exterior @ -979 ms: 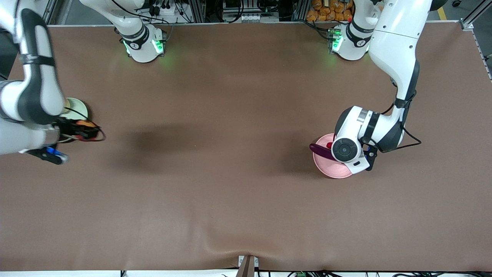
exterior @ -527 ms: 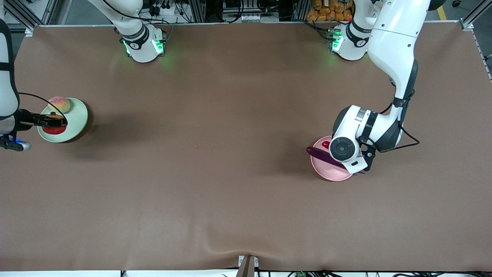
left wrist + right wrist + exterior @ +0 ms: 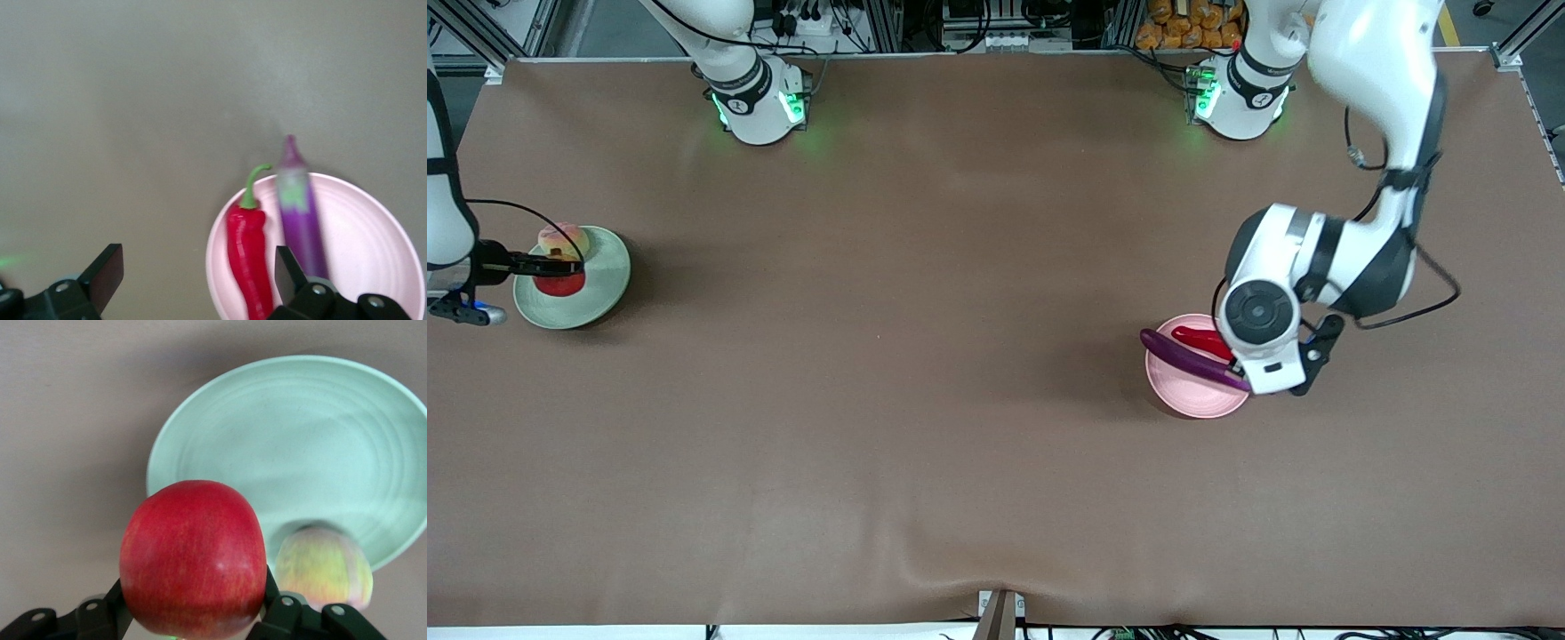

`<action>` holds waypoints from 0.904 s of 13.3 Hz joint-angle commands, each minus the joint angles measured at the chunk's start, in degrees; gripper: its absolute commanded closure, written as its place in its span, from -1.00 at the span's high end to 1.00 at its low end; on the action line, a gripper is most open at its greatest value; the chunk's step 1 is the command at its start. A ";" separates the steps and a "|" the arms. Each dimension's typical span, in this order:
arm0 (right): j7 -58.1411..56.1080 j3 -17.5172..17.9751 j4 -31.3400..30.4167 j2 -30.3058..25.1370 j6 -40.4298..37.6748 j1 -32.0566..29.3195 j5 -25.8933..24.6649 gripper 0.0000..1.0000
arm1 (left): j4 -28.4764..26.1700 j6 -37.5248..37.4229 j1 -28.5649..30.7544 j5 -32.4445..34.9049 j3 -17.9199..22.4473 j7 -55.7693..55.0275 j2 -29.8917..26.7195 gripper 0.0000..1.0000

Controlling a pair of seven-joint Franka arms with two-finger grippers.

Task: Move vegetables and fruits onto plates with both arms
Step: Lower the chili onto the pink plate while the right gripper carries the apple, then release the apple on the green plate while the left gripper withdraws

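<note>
The pale pink plate (image 3: 1200, 396) holds the long purple eggplant (image 3: 1183, 356) and the red chili pepper (image 3: 1200, 339) side by side; the eggplant's tip juts over the rim. My left gripper (image 3: 198, 283) hangs open and empty above that plate's edge, with the chili (image 3: 248, 257) and eggplant (image 3: 301, 223) below it. At the right arm's end, my right gripper (image 3: 547, 265) is shut on the round red fruit (image 3: 193, 557) over the pale green plate (image 3: 600, 289). The peach (image 3: 562, 238) rests on that plate's rim, toward the robot bases.
Brown cloth covers the whole table. The green plate sits close to the table's edge at the right arm's end. The left arm's bulky wrist (image 3: 1258, 311) hides part of the pink plate. Both arm bases (image 3: 760, 102) stand along the table's edge.
The left gripper opened, let go of the eggplant onto the pink plate and lifted away toward its own end. The right arm swung the red fruit over the green plate.
</note>
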 commanded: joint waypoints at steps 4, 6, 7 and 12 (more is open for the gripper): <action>-4.00 1.82 0.62 2.34 2.41 -2.22 -0.63 1.00 | -2.13 -2.53 2.59 -2.42 -0.44 16.79 -8.82 1.00; -3.91 2.17 4.56 2.25 -2.49 0.23 -0.11 1.00 | -4.23 -3.22 4.79 -3.65 -0.44 24.69 -13.39 1.00; -3.99 2.35 8.58 2.07 -7.13 2.25 -0.10 1.00 | -5.37 -3.49 5.93 -4.09 -0.44 28.22 -15.67 1.00; -3.38 2.26 27.93 1.98 -18.95 18.94 -0.10 1.00 | -4.94 -3.49 9.81 -8.40 -0.53 35.10 -19.12 1.00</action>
